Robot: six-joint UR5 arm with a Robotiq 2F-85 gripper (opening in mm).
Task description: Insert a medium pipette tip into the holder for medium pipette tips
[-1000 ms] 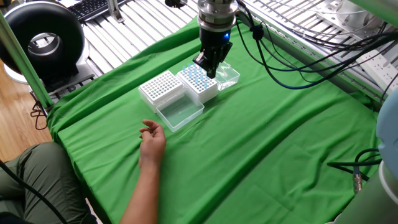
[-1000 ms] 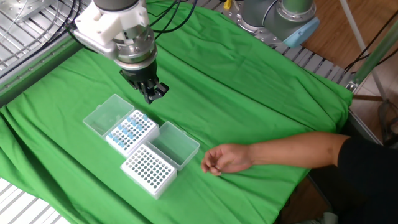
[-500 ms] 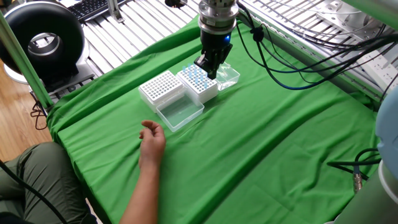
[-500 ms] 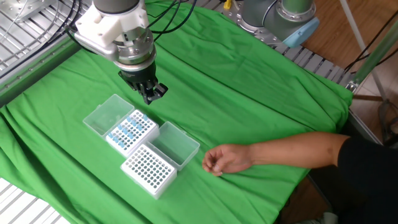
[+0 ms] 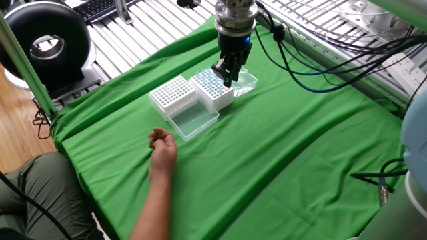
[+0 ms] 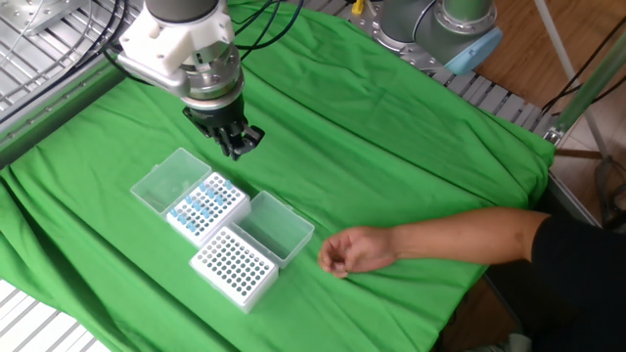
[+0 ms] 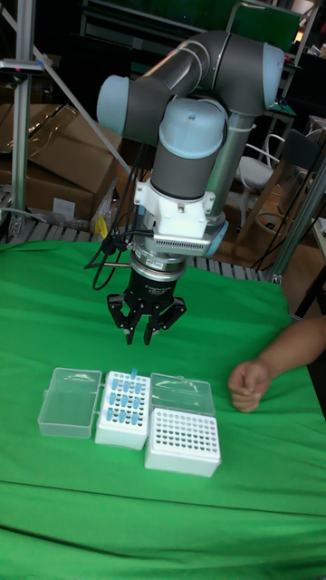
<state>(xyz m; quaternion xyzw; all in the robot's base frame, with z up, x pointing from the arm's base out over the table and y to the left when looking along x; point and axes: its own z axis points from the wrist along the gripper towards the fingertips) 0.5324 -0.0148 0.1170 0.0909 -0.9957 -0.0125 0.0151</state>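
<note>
Fingertips of the gripper (image 5: 225, 77) hung over the box of blue tips (image 5: 212, 86) in one fixed view, with the empty white holder (image 5: 173, 94) just beside that box on the green cloth (image 5: 300, 147). A person's hand (image 5: 162, 148) rested on the cloth near the 2 boxes, apart from both. Whether anything sat between the fingers could not be told from here.

From the other fixed view, the gripper (image 6: 236, 145) sat above the cloth behind the tip box (image 6: 205, 206), its fingers partly open; a tip between them was too small to confirm. The holder (image 6: 235, 268) lay nearest the camera, its grid bare.

The tall fixed view showed the gripper (image 7: 145, 332) well above the tip box (image 7: 124, 409), fingers partly open. A medium tip (image 7: 133, 373) stood proud of its row. Such a tip is likely very light, thin-walled plastic, smooth and easily crushed or tilted; a gentle pinch on the wider upper collar, straight down, seemed the sensible hold.
</note>
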